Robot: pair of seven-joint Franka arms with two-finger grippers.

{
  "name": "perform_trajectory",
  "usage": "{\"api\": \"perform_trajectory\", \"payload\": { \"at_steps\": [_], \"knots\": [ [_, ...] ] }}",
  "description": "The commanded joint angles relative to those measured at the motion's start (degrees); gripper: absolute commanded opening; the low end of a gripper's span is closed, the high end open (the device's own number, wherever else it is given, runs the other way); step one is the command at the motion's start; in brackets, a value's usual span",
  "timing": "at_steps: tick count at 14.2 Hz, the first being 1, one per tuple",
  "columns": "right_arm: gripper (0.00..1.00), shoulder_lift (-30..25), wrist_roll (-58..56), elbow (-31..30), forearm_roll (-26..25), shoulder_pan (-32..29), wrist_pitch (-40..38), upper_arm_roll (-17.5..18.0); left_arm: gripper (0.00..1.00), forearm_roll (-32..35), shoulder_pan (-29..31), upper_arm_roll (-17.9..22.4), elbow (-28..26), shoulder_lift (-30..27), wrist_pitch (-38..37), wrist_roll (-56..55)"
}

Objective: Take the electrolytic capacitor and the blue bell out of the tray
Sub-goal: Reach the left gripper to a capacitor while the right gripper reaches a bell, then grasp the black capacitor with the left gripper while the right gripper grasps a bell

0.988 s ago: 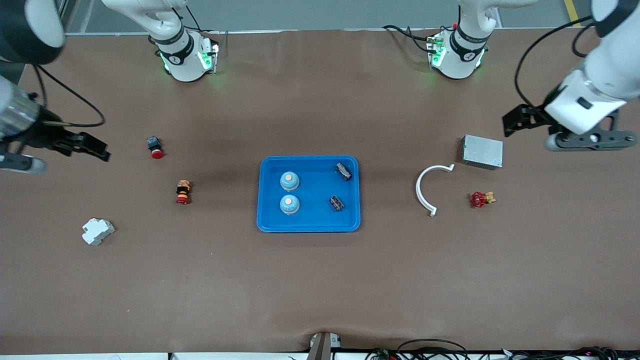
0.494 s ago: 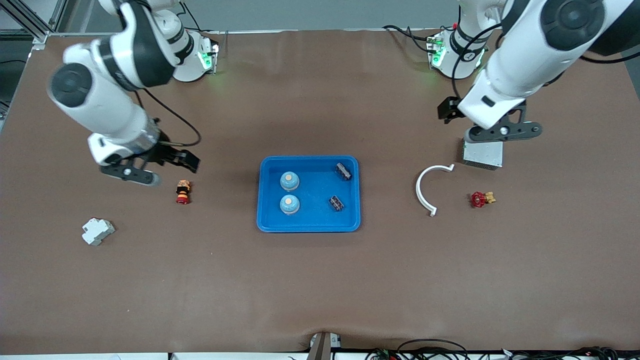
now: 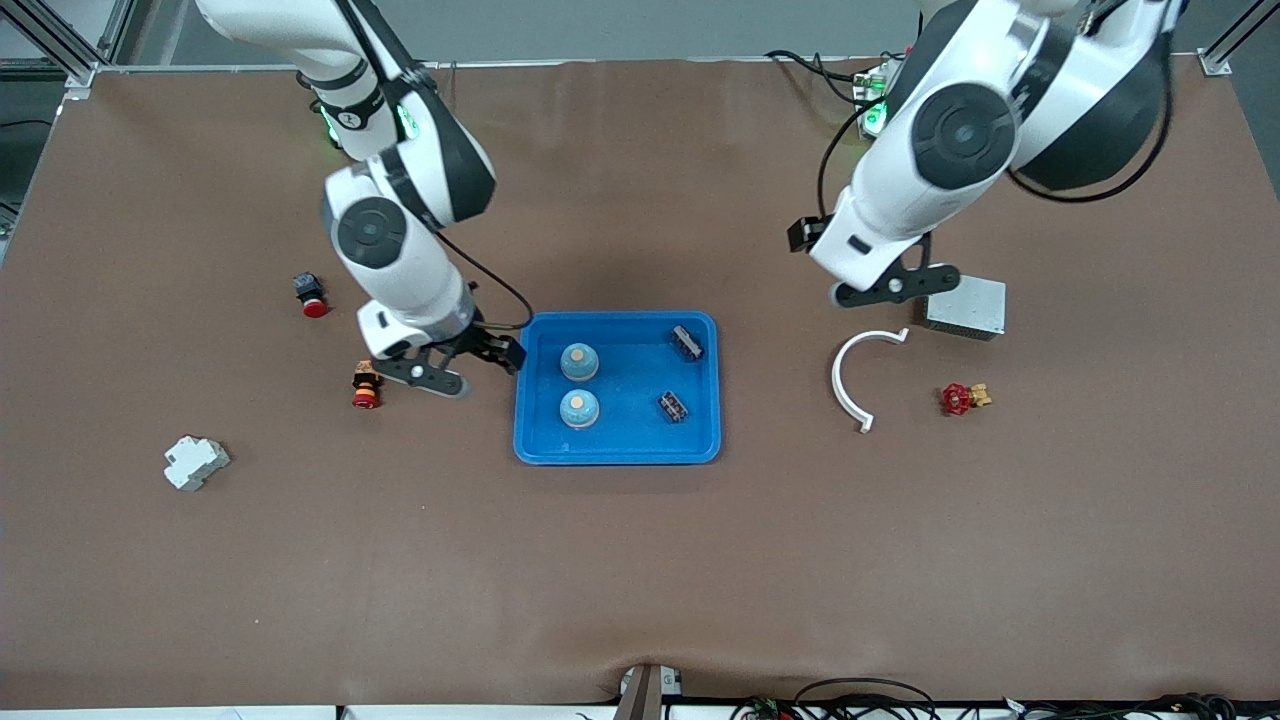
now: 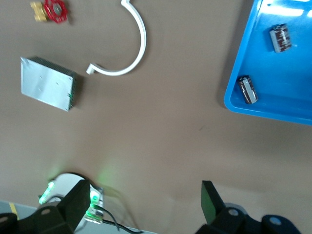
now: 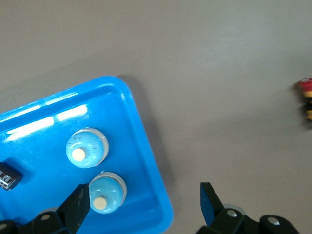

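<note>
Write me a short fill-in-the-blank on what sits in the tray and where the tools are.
1. The blue tray holds two bells and two ____.
2. The right tool hangs open over the tray's ____.
3. The left tool is open and holds ____.

Missing words: capacitors; rim; nothing

A white curved strip (image 3: 853, 378) lies right of centre in the front view, open toward the right. Just above and right of it sits a grey metal box (image 3: 965, 305), and below that box a small red valve handle (image 3: 960, 398). At the left, a black and red push button (image 3: 310, 293) sits above a red and yellow button (image 3: 366, 385). A white breaker block (image 3: 195, 462) lies at lower left.
</note>
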Motion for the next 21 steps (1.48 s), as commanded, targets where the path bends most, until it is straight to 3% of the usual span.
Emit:
{"api": "perform_trajectory", "payload": {
  "at_steps": [1,5,8,13,17,21],
  "knots": [
    [1.0,6.7,3.2,6.0,0.1,3.0,1.1,-0.7,1.0,-0.6,-1.7,-0.1,4.1,6.9,2.5,-5.1],
    [1.0,12.8,7.2,12.4,0.2,6.5,1.0,-0.7,1.0,-0.7,-4.3,-0.1,4.1,12.5,19.2,-13.0],
    [1.0,16.1,8.8,13.7,-0.5,9.0,1.2,-0.7,1.0,-0.1,-6.4,0.1,4.0,16.6,29.0,-17.4],
    [1.0,16.3,8.7,11.8,-1.8,9.4,1.9,-0.9,1.0,2.8,-7.6,0.3,4.1,23.5,36.4,-22.5],
    [1.0,15.4,8.9,6.8,-1.8,10.2,8.4,-0.9,1.0,6.3,-8.6,0.8,4.1,27.0,37.7,-24.6],
    [1.0,15.5,9.1,6.0,-1.7,10.4,8.5,-0.9,1.0,7.4,-10.3,1.1,4.1,29.2,41.3,-27.4]
  ]
}}
